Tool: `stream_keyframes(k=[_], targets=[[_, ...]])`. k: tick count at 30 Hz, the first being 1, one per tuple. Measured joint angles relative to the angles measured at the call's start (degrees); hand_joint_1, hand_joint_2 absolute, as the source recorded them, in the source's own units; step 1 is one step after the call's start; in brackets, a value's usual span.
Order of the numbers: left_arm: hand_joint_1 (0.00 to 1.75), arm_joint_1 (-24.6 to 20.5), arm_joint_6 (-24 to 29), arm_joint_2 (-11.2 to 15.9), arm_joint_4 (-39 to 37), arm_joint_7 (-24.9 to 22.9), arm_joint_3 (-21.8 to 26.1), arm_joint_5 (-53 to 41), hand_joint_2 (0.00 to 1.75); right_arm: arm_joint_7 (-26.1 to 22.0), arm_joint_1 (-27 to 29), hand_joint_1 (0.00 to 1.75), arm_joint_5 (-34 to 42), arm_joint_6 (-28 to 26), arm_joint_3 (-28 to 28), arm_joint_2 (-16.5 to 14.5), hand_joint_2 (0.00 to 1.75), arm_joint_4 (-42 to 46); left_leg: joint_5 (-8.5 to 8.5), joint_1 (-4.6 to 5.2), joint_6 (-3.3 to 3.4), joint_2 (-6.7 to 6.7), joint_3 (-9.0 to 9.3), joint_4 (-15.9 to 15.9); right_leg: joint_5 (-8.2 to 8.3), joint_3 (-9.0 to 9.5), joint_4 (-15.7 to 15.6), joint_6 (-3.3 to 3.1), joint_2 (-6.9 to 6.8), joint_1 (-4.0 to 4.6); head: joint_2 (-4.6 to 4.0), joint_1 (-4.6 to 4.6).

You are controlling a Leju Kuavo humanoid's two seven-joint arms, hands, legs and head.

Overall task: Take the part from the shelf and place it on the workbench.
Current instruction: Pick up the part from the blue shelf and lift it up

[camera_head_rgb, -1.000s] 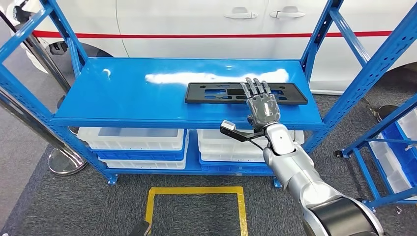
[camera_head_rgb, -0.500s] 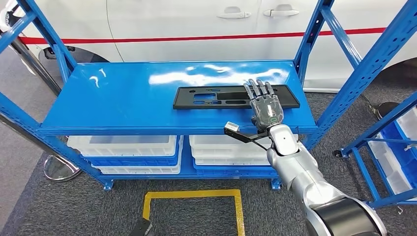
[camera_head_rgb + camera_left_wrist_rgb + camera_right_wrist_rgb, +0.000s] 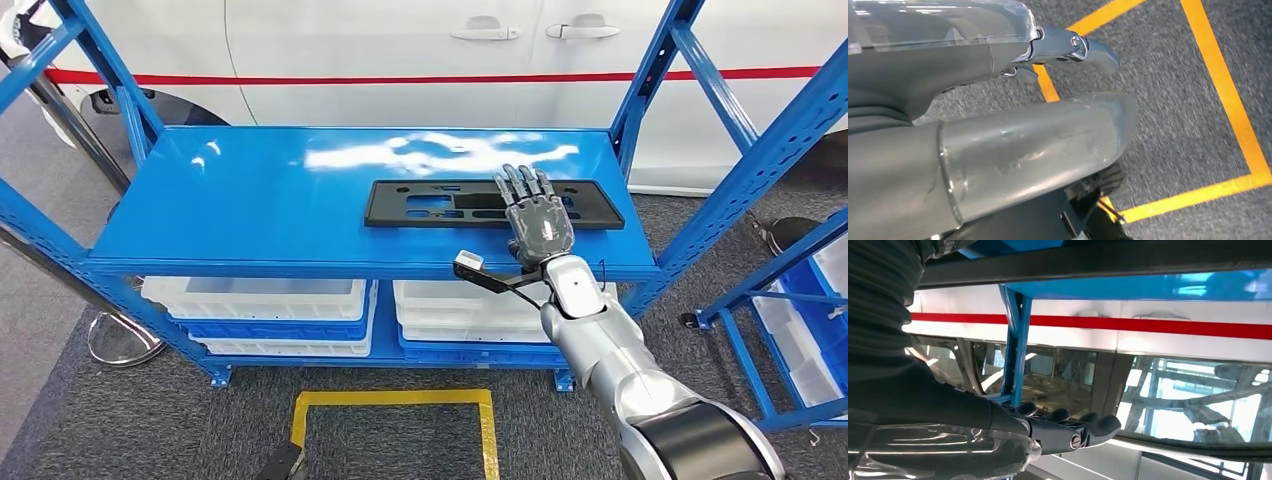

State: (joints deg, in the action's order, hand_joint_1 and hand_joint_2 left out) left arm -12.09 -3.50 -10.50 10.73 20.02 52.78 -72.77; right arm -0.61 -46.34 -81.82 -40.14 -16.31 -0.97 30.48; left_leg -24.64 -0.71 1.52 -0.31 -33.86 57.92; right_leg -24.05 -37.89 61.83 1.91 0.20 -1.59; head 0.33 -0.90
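Head view: a blue metal shelf rack (image 3: 250,200) stands across the scene, its glossy top deck carrying a flat black rectangular plastic part with cut-out slots (image 3: 440,203) on the right half, lying lengthwise left to right; the right hand (image 3: 538,218) reaches in from the near right on a silver arm (image 3: 600,340), its fingers stretched out flat and slightly spread over the right portion of the part, palm down, with nothing gripped; whether the palm actually touches the part I cannot tell; a small black bracket with a white tip (image 3: 470,265) juts leftward from the wrist, at the near edge of the deck; on the lower deck sit white plastic bins (image 3: 260,298) side by side; beyond the rack is a white car body with a red stripe (image 3: 400,60); on the grey carpet near the robot runs a rectangle of yellow floor tape (image 3: 395,398); another blue rack (image 3: 790,300) stands at the far right.

Left wrist view: the left hand (image 3: 1068,47) hangs above grey carpet (image 3: 1173,100) crossed by yellow tape lines (image 3: 1228,95); a metal fingertip shows past the clear cover, but how far the fingers are spread I cannot tell.

Right wrist view: the dark fingers (image 3: 1068,427) of the right hand extend straight and side by side, holding nothing; beyond them appear a blue upright post (image 3: 1015,340) and the white car panel with its red stripe (image 3: 1148,325).
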Motion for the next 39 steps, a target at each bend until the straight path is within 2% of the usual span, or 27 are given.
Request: stream_keyframes(k=[1, 4, 6, 7, 9, 10, 11, 12, 14, 15, 17, 20, 21, 22, 24, 25, 26, 27, 28, 29, 31, 33, 36, 37, 39], targets=[[0.0, -0.1, 0.0, 0.0, 0.0, 0.0, 0.0, 0.0, 0.0, 0.0, 0.0, 0.0, 0.1, 0.0, 0.0, 0.0, 1.75, 0.0, -0.32, 0.08, -0.38, -0.03, -0.11, 0.4, 0.32, 0.77, -1.7, -0.3, 0.06, 0.08, 0.0, -0.01], [0.0, -0.1, 0.1, 0.0, 0.0, -0.1, 0.0, 0.2, 0.0, 0.0, 0.0, 0.0, 0.3, 0.0, 0.0, 0.1, 1.75, 0.0, -0.79, 0.05, -1.25, -0.05, -0.17, 0.7, -0.02, 0.93, -2.0, -1.68, 0.21, 0.34, 0.0, -0.01], [0.0, -0.1, 0.1, 0.0, 0.0, -0.1, 0.0, 0.2, 0.0, 0.0, -0.1, 0.0, 0.3, 0.0, 0.0, 0.1, 1.75, 0.1, -2.22, -0.08, -1.78, 0.01, -0.85, 2.5, 0.01, 1.19, -2.2, -2.47, 0.19, 0.18, 0.0, -0.02], [0.0, -0.1, 0.1, 0.0, 0.0, -0.1, 0.0, 0.2, 0.0, -0.1, -0.1, 0.0, 0.3, 0.0, 0.0, 0.1, 1.75, 0.1, -3.76, -0.12, -2.0, 0.05, -2.01, 5.2, 0.0, 1.33, -2.3, -2.76, 0.17, 0.12, 0.0, -0.04], [0.0, -0.2, 0.1, 0.0, 0.0, -0.1, -0.1, 0.2, 0.0, -0.2, -0.1, 0.0, 0.3, 0.0, 0.0, 0.1, 1.75, 0.1, -7.22, -0.15, -2.29, 0.08, -5.77, 13.0, -0.13, 1.44, -2.3, -3.06, 0.14, 0.29, 0.0, -0.03], [0.0, -0.1, 0.1, 0.0, 0.0, -0.1, -0.1, 0.2, 0.0, -0.3, -0.1, 0.0, 0.3, 0.0, 0.0, 0.1, 1.75, 0.1, -8.09, -0.16, -2.3, 0.08, -7.42, 16.1, -0.18, 1.47, -2.3, -3.13, 0.14, 0.42, 0.0, -0.03], [0.0, -0.1, 0.0, 0.0, 0.0, -0.1, -0.1, 0.2, 0.0, -0.4, -0.1, 0.0, 0.3, 0.0, 0.0, 0.1, 1.75, 0.0, -7.86, -0.14, -2.2, 0.08, -8.19, 17.3, -0.22, 1.53, -2.3, -3.19, 0.14, 0.55, 0.0, -0.03], [0.0, -0.1, 0.0, 0.0, 0.0, -0.1, -0.1, 0.2, 0.0, -0.5, -0.1, 0.0, 0.2, 0.0, 0.0, 0.1, 1.75, -0.1, -6.46, -0.11, -1.96, 0.08, -7.76, 16.0, -0.27, 1.63, -2.3, -3.21, 0.15, 0.66, 0.0, -0.03], [0.0, -0.2, 0.0, 0.0, 0.0, -0.1, -0.2, 0.2, 0.0, -0.7, -0.3, 0.0, 0.0, 0.0, 0.0, 0.1, 1.75, -0.4, -2.33, 0.14, -1.11, 0.08, -4.44, 8.5, -0.39, 1.93, -2.3, -3.21, 0.17, 0.85, 0.0, -0.02], [0.0, -0.3, 0.0, 0.0, 0.0, -0.1, -0.3, 0.2, 0.0, -0.7, -0.4, 0.0, -0.1, 0.0, 0.0, 0.0, 1.75, -0.5, -0.87, 0.34, -0.68, 0.08, -2.64, 4.7, -0.46, 2.01, -2.3, -3.08, 0.19, 0.97, 0.0, -0.02], [0.0, -0.5, 0.0, 0.0, 0.0, -0.1, -0.3, 0.2, 0.0, -0.7, -0.6, 0.0, -0.3, 0.0, 0.0, -0.1, 1.75, -0.8, -0.02, 0.73, -0.12, 0.06, -0.9, 0.9, -0.46, 2.0, -2.4, -2.61, 0.19, 1.01, 0.0, -0.01], [0.0, -0.6, 0.1, 0.1, 0.0, -0.1, -0.4, 0.2, 0.0, -1.2, -0.7, 0.0, 0.1, 0.0, 0.0, -0.3, 1.75, -1.2, 0.5, 0.64, 0.42, 0.01, -0.42, -0.2, -0.54, 2.04, -2.5, -1.57, 0.11, 0.98, 0.0, -0.01], [0.0, -0.6, 0.1, 0.1, 0.0, -0.1, -0.4, 0.2, 0.0, -1.5, -0.8, 0.0, 0.4, 0.0, 0.0, -0.3, 1.75, -1.3, 0.81, 0.5, 0.7, 0.06, -0.19, -0.7, -1.24, 1.67, -1.6, -1.29, 0.09, 0.99, 0.0, 0.02], [0.0, -0.7, 0.1, 0.0, 0.0, -0.1, -0.4, 0.2, 0.0, -1.8, -1.0, 0.0, 0.8, 0.0, 0.0, -0.3, 1.75, -1.4, 1.08, 0.36, 0.93, 0.12, 0.02, -1.1, -2.53, 0.76, 0.4, -1.06, 0.07, 0.99, 0.0, 0.02], [0.0, -0.9, 0.1, 0.0, 0.0, -0.1, -0.5, 0.3, 0.0, -2.7, -1.1, 0.0, 1.5, 0.0, 0.0, -0.4, 1.75, -1.8, 1.18, 0.42, 1.19, 0.2, 0.04, -1.3, -5.84, -2.33, 6.8, -0.68, 0.07, 0.8, 0.0, 0.02], [0.0, -0.9, 0.1, 0.0, 0.0, -0.1, -0.5, 0.3, 0.0, -3.1, -1.0, 0.0, 1.8, 0.0, 0.0, -0.5, 1.75, -2.1, 1.15, 0.43, 1.23, 0.19, 0.02, -1.2, -6.92, -3.83, 9.8, -0.49, 0.06, 0.71, 0.0, 0.0], [0.0, -0.9, 0.1, 0.0, 0.0, -0.1, -0.5, 0.3, 0.0, -3.3, -0.8, 0.0, 2.0, 0.0, 0.0, -0.5, 1.75, -2.4, 1.09, 0.43, 1.25, 0.16, 0.01, -1.1, -7.01, -4.64, 11.3, -0.31, 0.05, 0.58, 0.0, 0.02], [0.0, -0.8, 0.1, 0.0, 0.0, -0.1, -0.5, 0.3, 0.0, -3.5, -0.7, 0.0, 2.1, 0.0, 0.0, -0.5, 1.75, -2.6, 1.01, 0.41, 1.21, 0.11, 0.0, -1.0, -6.11, -4.52, 11.0, -0.17, 0.03, 0.44, 0.0, 0.02], [0.0, -0.8, 0.1, 0.0, 0.0, -0.1, -0.5, 0.4, 0.0, -3.7, -0.7, 0.0, 2.2, 0.0, 0.0, -0.6, 1.75, -2.9, 0.85, 0.37, 1.08, 0.06, -0.01, -0.7, -4.34, -3.36, 8.6, -0.08, 0.0, 0.29, 0.0, 0.02], [0.0, -0.8, 0.1, 0.0, 0.0, -0.1, -0.5, 0.4, 0.0, -3.8, -0.7, 0.0, 2.3, 0.1, 0.0, -0.6, 1.75, -3.0, 0.6, 0.33, 0.86, 0.01, -0.05, -0.4, -2.51, -1.6, 4.9, -0.05, -0.05, 0.15, 0.0, 0.02], [0.0, -1.0, 0.1, 0.0, 0.0, 0.0, -0.5, 0.5, 0.0, -4.1, -0.9, 0.0, 2.3, 0.0, 0.0, -0.9, 1.75, -3.2, 0.04, 0.47, 0.19, -0.03, -0.36, 0.4, -0.59, 1.19, -0.7, -0.43, -0.05, 0.24, 0.0, 0.01], [0.0, -1.1, 0.1, 0.0, 0.0, 0.0, -0.6, 0.6, 0.0, -4.1, -0.9, 0.0, 2.3, 0.0, 0.0, -1.1, 1.75, -3.3, -0.18, 0.62, -0.42, -0.05, -0.59, 0.8, -0.72, 1.67, -1.8, -1.2, 0.06, 0.54, 0.0, -0.01], [0.0, -1.1, 0.1, 0.0, 0.0, 0.0, -0.7, 0.6, 0.0, -4.1, -1.0, 0.0, 2.4, 0.0, 0.0, -1.3, 1.75, -3.5, -0.99, 0.41, -1.29, -0.02, -0.91, 1.7, -0.48, 1.79, -2.1, -2.46, 0.08, 0.44, 0.0, -0.02], [0.0, -1.2, 0.1, 0.0, 0.0, 0.0, -0.7, 0.6, 0.0, -4.1, -1.1, 0.0, 2.4, 0.0, 0.0, -1.5, 1.75, -3.5, -2.19, 0.32, -1.61, -0.01, -1.72, 3.6, -0.38, 1.87, -2.3, -2.82, 0.07, 0.33, 0.0, -0.03], [0.0, -1.2, 0.1, 0.0, 0.0, 0.1, -0.7, 0.6, 0.0, -4.2, -1.1, 0.0, 2.4, 0.1, 0.0, -1.7, 1.75, -3.6, -5.76, 0.14, -2.14, 0.02, -4.94, 10.5, -0.38, 1.89, -2.4, -3.24, 0.04, 0.32, 0.0, -0.04]])
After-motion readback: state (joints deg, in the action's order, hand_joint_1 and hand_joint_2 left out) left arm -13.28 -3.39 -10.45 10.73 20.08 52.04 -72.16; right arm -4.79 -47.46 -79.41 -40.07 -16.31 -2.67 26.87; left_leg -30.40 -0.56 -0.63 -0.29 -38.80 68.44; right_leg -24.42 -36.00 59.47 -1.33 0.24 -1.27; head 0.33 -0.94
